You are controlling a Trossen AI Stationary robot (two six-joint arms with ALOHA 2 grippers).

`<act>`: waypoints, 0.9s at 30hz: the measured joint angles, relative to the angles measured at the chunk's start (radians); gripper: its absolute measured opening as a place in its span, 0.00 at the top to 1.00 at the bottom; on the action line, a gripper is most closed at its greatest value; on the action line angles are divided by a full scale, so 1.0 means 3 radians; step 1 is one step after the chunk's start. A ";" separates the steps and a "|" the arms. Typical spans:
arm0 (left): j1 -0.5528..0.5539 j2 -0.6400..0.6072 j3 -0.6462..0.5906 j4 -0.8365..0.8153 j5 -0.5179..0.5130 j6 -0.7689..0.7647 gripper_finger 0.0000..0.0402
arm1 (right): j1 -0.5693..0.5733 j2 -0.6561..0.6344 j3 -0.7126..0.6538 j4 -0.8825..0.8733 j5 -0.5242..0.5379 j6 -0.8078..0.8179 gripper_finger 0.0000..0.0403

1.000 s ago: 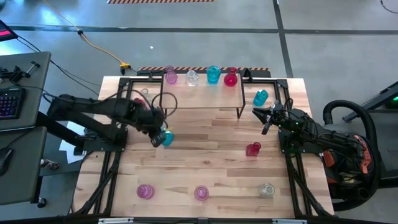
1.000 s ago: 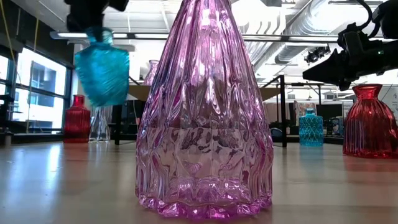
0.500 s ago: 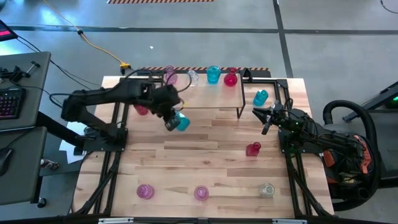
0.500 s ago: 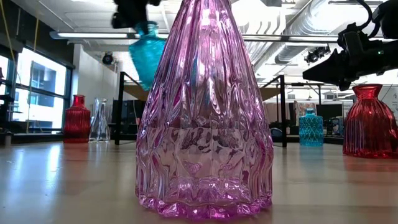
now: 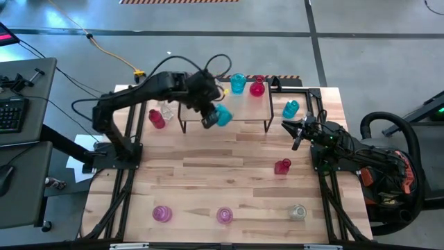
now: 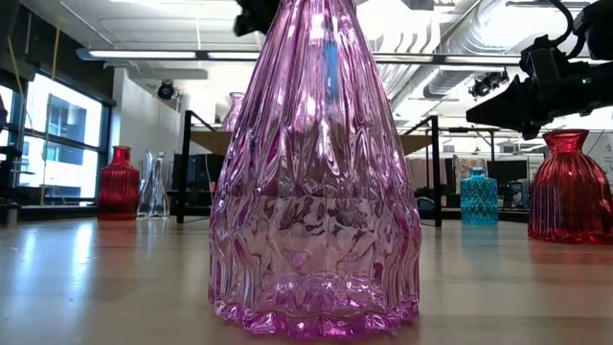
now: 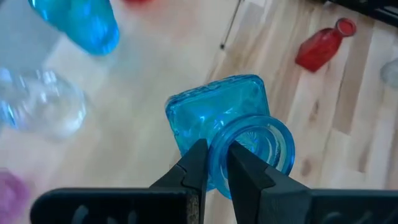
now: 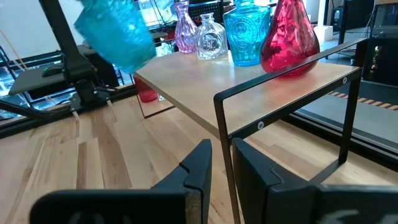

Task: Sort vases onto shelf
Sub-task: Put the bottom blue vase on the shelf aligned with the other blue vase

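Note:
My left gripper (image 5: 210,119) is shut on a teal vase (image 5: 222,115) and holds it over the near part of the shelf (image 5: 243,111), a light-wood board on black legs. The right wrist view shows this vase (image 8: 115,31) in the air above the shelf (image 8: 205,87). At the shelf's far edge stand a pink vase (image 8: 185,31), a clear one (image 8: 211,40), a teal one (image 5: 238,83) and a red one (image 5: 257,87). My right gripper (image 5: 295,136) waits level to the right of the shelf, slightly open, with nothing between its fingers. My left gripper pinches the wall of the teal vase's mouth rim (image 7: 214,146), one finger (image 7: 245,177) inside the mouth and the other (image 7: 196,171) outside. The fingers slant down from above. The vase hangs below them, tilted, clear of the shelf board.
A red vase (image 5: 157,118) and a clear one (image 5: 166,110) stand left of the shelf, a teal one (image 5: 291,108) right of it. A red vase (image 5: 282,166) stands farther forward on the right. Two pink vases (image 5: 161,213) (image 5: 224,215) and a clear one (image 5: 297,212) line the near edge.
My left gripper has carried the teal vase up and toward the table's far edge and right, from the open tabletop to above the shelf, rolling its wrist on the way. The vase stays held and clear of the table. My right arm has kept still.

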 joint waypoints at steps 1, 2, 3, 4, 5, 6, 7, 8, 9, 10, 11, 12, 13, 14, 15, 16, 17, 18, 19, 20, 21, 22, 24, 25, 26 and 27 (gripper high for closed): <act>0.0029 0.0058 0.0077 0.0009 0.0001 0.0090 0.91 | 0.0000 0.0000 0.0000 -0.0001 0.0000 0.0000 0.88; 0.0053 0.0116 0.0149 0.0015 0.0002 0.0177 0.91 | -0.0001 0.0000 0.0000 0.0000 0.0000 0.0000 0.88; 0.0083 0.0178 0.0227 0.0018 0.0004 0.0269 0.91 | -0.0001 0.0000 0.0000 0.0000 0.0000 0.0000 0.88; 0.0112 0.0245 0.0308 0.0020 0.0004 0.0356 0.91 | 0.0000 0.0000 0.0000 0.0000 0.0000 0.0000 0.88; 0.0138 0.0306 0.0388 0.0023 0.0002 0.0442 0.91 | -0.0001 0.0000 0.0000 0.0000 0.0000 0.0000 0.88; 0.0165 0.0362 0.0465 0.0022 -0.0001 0.0524 0.91 | 0.0000 0.0000 0.0000 0.0000 0.0000 0.0000 0.88; 0.0189 0.0426 0.0550 0.0017 0.0000 0.0602 0.91 | -0.0001 0.0000 0.0000 0.0000 0.0000 0.0000 0.88; 0.0213 0.0483 0.0628 0.0022 0.0002 0.0671 0.91 | -0.0001 0.0000 0.0000 0.0000 0.0000 0.0000 0.88; 0.0240 0.0536 0.0697 0.0030 0.0010 0.0724 0.91 | -0.0001 0.0000 0.0000 0.0000 0.0000 0.0000 0.88; 0.0264 0.0583 0.0754 0.0032 0.0021 0.0770 0.91 | -0.0001 0.0000 0.0000 -0.0001 0.0000 0.0000 0.88; 0.0285 0.0635 0.0810 0.0024 0.0032 0.0791 0.91 | -0.0001 0.0000 0.0000 0.0000 0.0000 0.0000 0.88; 0.0295 0.0679 0.0858 0.0018 0.0039 0.0795 0.91 | 0.0000 0.0000 0.0000 0.0000 0.0000 0.0000 0.88; 0.0311 0.0718 0.0894 0.0018 0.0053 0.0796 0.91 | -0.0001 0.0000 0.0000 -0.0001 0.0000 0.0000 0.88; 0.0330 0.0755 0.0928 0.0016 0.0073 0.0798 0.91 | -0.0001 0.0000 0.0000 0.0000 0.0000 0.0000 0.88; 0.0343 0.0785 0.0951 0.0016 0.0104 0.0796 0.91 | -0.0001 0.0000 0.0000 0.0000 0.0000 0.0000 0.88; 0.0356 0.0802 0.0960 0.0016 0.0133 0.0796 0.91 | -0.0001 0.0000 0.0000 0.0000 0.0000 0.0000 0.88; 0.0372 0.0818 0.0969 0.0013 0.0147 0.0796 0.91 | -0.0001 0.0000 0.0000 0.0000 0.0000 0.0000 0.88; 0.0377 0.0836 0.0982 0.0012 0.0151 0.0795 0.91 | -0.0001 0.0000 0.0000 0.0000 0.0000 0.0000 0.88; 0.0391 0.0849 0.0987 0.0018 0.0159 0.0778 0.91 | 0.0000 0.0000 0.0000 0.0000 0.0000 0.0000 0.88; 0.0404 0.0864 0.0987 0.0020 0.0166 0.0743 0.91 | -0.0001 0.0000 0.0000 0.0000 0.0000 0.0000 0.88; 0.0414 0.0875 0.0987 0.0019 0.0171 0.0691 0.91 | -0.0001 0.0000 0.0000 0.0000 0.0000 0.0000 0.88; 0.0424 0.0883 0.0985 0.0019 0.0171 0.0644 0.91 | -0.0001 0.0000 0.0000 0.0000 0.0000 0.0000 0.88; 0.0446 0.0895 0.0986 0.0054 0.0175 0.0591 0.91 | 0.0000 0.0000 0.0000 0.0000 0.0000 0.0000 0.88; 0.0461 0.0896 0.0985 0.0078 0.0177 0.0588 0.91 | -0.0001 0.0000 0.0000 0.0000 0.0000 0.0000 0.88; 0.0470 0.0896 0.0985 0.0096 0.0183 0.0582 0.91 | 0.0000 0.0000 0.0000 0.0000 0.0000 0.0000 0.88; 0.0482 0.0896 0.0987 0.0112 0.0187 0.0551 0.91 | -0.0001 0.0000 0.0000 -0.0001 0.0000 0.0000 0.88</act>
